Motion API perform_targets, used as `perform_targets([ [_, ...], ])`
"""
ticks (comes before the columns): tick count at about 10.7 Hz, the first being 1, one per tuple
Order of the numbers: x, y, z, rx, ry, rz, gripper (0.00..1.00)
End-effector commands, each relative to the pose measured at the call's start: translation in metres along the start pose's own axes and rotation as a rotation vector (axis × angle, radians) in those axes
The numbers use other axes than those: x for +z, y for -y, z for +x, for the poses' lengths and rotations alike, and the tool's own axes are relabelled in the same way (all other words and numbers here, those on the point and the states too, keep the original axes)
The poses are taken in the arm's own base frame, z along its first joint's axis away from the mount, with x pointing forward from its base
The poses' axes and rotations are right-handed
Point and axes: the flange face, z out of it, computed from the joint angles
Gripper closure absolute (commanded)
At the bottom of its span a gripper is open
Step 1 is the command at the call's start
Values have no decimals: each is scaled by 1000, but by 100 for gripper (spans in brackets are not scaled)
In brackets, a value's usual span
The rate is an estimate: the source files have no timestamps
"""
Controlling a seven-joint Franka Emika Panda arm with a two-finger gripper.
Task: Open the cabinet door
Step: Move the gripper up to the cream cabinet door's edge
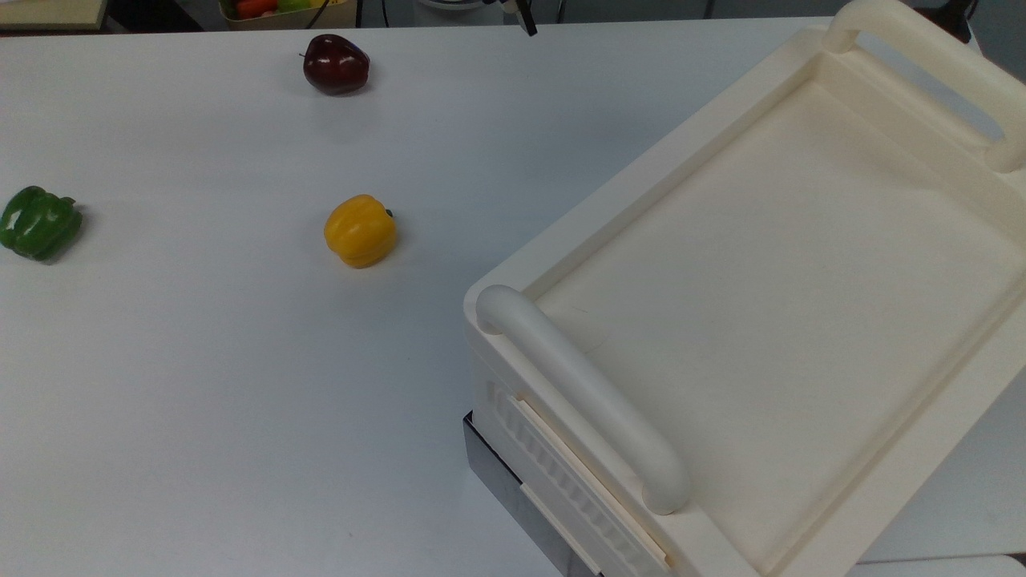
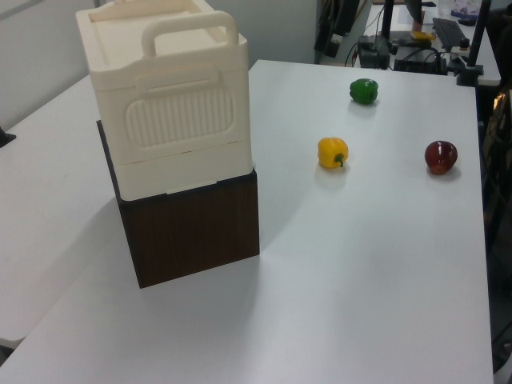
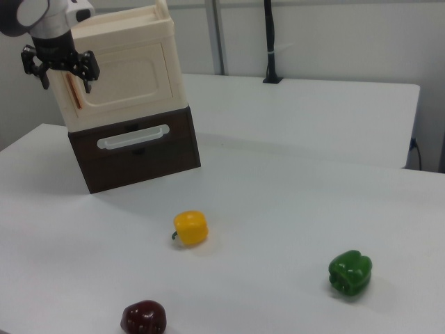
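In the right view we log, near to far: red apple (image 3: 143, 318), green pepper (image 3: 350, 274), yellow pepper (image 3: 190, 227), all well clear of the work. Farthest, the cabinet door (image 3: 122, 82) sits shut atop the dark drawer base (image 3: 135, 148); the gripper (image 3: 59, 67) hangs fingers apart before its copper handle (image 3: 75, 92), presumably lining up a grasp.

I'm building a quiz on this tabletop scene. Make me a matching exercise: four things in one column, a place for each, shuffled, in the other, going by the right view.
Things:
1. yellow bell pepper
2. green bell pepper
3. dark red apple
4. gripper

Places in the right view:
A. at the bottom edge, left of centre
B. lower right on the table
C. upper left, before the cabinet door
D. near the middle of the table

Pairs: 1-D, 2-B, 3-A, 4-C
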Motion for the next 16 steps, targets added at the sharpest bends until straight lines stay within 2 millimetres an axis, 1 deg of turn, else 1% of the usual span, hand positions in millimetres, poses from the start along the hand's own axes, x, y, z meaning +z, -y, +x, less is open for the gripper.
perform_targets([
  [1,2,13,11,-8,-59,-54,0],
  [3,7,24,20,-40,-90,-107,0],
  [4,13,22,22,-46,-87,-140,1],
  [5,31,27,29,-48,-75,-151,1],
  [6,43,26,31,-47,-64,-164,2],
  [7,60,28,34,-49,-43,-169,5],
  [8,70,32,36,-36,-32,-164,9],
  [9,82,41,40,-42,-32,-159,11],
  [12,91,44,45,-33,-53,-193,11],
  [13,82,55,53,-48,-76,-201,12],
  [14,84,73,55,-89,-75,-210,19],
  [15,89,82,56,-109,-70,-224,32],
  [16,99,82,57,-101,-58,-229,41],
])
